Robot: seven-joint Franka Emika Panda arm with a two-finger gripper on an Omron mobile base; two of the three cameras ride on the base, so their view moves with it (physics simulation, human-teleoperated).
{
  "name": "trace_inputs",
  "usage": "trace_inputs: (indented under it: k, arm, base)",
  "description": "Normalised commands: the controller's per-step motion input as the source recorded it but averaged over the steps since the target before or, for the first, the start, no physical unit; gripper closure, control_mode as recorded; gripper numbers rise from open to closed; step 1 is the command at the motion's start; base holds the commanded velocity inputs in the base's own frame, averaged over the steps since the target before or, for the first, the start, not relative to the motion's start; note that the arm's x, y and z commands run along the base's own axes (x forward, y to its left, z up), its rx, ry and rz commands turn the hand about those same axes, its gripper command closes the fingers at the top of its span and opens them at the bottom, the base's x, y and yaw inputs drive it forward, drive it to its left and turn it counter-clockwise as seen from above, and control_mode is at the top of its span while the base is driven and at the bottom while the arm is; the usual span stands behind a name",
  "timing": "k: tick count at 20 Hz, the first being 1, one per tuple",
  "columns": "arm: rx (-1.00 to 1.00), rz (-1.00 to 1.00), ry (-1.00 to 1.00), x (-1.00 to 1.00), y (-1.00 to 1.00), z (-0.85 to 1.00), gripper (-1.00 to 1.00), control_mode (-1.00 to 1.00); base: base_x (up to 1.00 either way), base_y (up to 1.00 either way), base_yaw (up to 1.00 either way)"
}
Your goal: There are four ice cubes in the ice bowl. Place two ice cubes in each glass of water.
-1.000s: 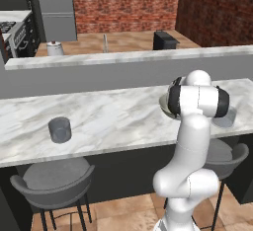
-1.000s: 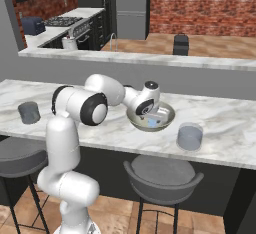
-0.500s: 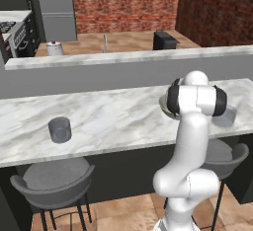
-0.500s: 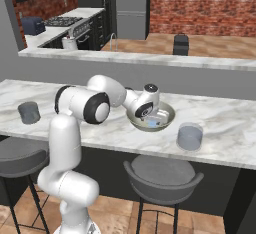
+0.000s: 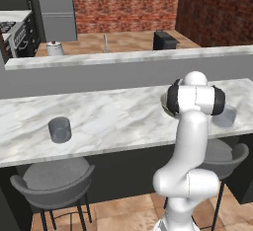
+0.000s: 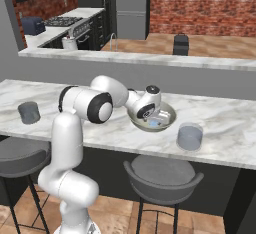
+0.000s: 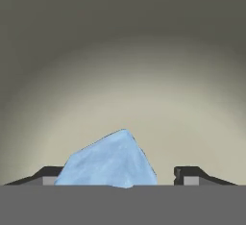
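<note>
The marble counter [image 6: 220, 123] runs across both base views, with a grey ledge [image 5: 123, 59] behind it and two grey stools [image 6: 162, 173] tucked under its front edge. The white arm [image 5: 190, 141] rises before the counter and, in the left base view, covers most of the bowl [image 6: 167, 121]. In the right base view the bowl sits mid-counter with the gripper [image 7: 117, 178] lowered into it. Two glasses stand on the counter: one [image 6: 190, 136] just right of the bowl, the other [image 6: 28, 112] well apart at the far left. One ice cube [image 7: 108, 161] lies between the fingertips [image 7: 190, 176] on the bowl's pale floor; the left tip is at its edge, the right tip stands apart, so the jaws are spread and not clamped. Further cubes in the bowl cannot be counted. A small white pot [image 5: 55, 48] stands on the far counter.
</note>
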Motion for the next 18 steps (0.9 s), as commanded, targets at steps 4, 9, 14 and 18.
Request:
trace_inputs:
  k: [4,9,14,18]
  arm:
    - [0.00,0.06,0.00,0.00,-0.38,-0.21,1.00,-1.00]
    - [0.00,0.05,0.00,-0.01,-0.41,-0.19,1.00,-1.00]
    - [0.00,0.03,-0.01,-0.18,-0.29,0.01,1.00,-1.00]
    - [0.00,0.14,-0.02,-0.44,0.00,0.22,1.00,-1.00]
  base:
    - [0.00,0.00,0.00]
    - [0.00,0.00,0.00]
    - [0.00,0.00,0.00]
    - [0.00,0.00,0.00]
